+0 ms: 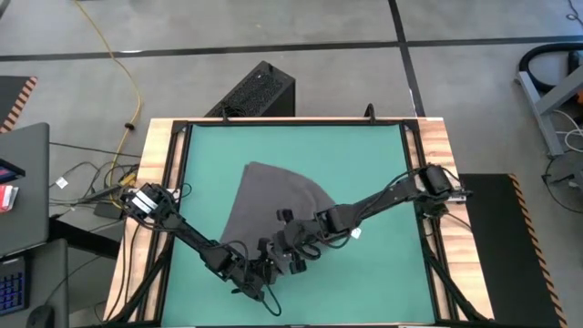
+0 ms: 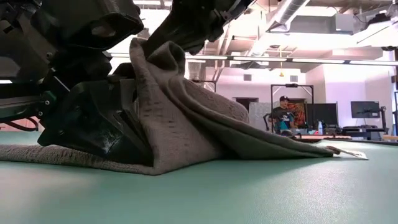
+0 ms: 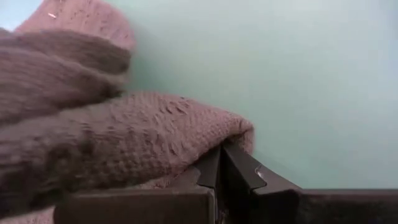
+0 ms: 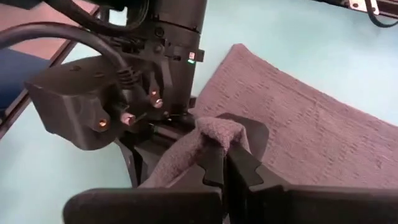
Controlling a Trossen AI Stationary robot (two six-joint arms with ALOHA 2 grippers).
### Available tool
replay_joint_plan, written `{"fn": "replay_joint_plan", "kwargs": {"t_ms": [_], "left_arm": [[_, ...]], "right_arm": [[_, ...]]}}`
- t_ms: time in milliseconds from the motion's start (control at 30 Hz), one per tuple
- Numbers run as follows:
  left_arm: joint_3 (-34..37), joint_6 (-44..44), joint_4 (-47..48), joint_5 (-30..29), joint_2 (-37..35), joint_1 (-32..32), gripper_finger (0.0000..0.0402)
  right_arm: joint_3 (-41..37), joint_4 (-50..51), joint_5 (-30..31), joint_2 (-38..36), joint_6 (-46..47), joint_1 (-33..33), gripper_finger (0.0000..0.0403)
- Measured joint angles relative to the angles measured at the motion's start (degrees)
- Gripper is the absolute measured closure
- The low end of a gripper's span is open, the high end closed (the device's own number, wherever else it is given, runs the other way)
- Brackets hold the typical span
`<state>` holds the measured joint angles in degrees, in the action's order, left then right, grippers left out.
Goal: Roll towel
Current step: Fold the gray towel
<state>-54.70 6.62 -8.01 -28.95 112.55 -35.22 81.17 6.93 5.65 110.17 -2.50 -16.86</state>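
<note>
gripping the towel (image 1: pixel 273 196) at its near edge, both hands work side by side toward the table's (image 1: pixel 364 155) front edge. left hand (image 3: pixel 219 163) is clenched on a fold of cloth; right hand (image 4: pixel 225 155) is likewise clenched on a pinched-up ridge of it. the towel's near edge is lifted off the green surface while the rest lies flat toward the middle, its white label (image 2: pixel 351 152) at the right side. this looks like the first fold-over starting the roll. next, both hands should carry the edge forward together, evenly, so the roll starts straight.
</note>
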Motion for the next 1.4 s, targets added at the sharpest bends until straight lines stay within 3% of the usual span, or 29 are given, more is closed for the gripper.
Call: {"fn": "replay_joint_plan", "kwargs": {"t_ms": [233, 500, 700, 933, 1400], "left_arm": [[0.1, -2.2, 1.6, -2.4, -2.8, -0.4, 0.0401], [0.1, 4.2, 10.5, -3.5, -9.6, -2.4, 0.0401], [0.1, 16.7, 29.7, -10.5, -11.3, -5.6, 0.0401], [0.7, 26.2, 38.5, -11.6, -11.3, -8.5, 0.0401], [0.4, 25.8, 32.7, -10.4, -5.3, -9.2, 0.0401]], "right_arm": [[0.0, -0.7, -0.6, -0.7, -1.7, 0.5, 0.0387], [0.0, 1.4, -1.3, -0.7, -2.1, -0.2, 0.0387], [0.0, 2.7, -1.2, -0.7, -2.0, -0.3, 0.0387], [0.0, 2.8, -1.2, -0.7, -1.6, -0.4, 0.0387], [0.0, -0.9, -1.2, -0.7, -2.0, -0.4, 0.0387]]}}
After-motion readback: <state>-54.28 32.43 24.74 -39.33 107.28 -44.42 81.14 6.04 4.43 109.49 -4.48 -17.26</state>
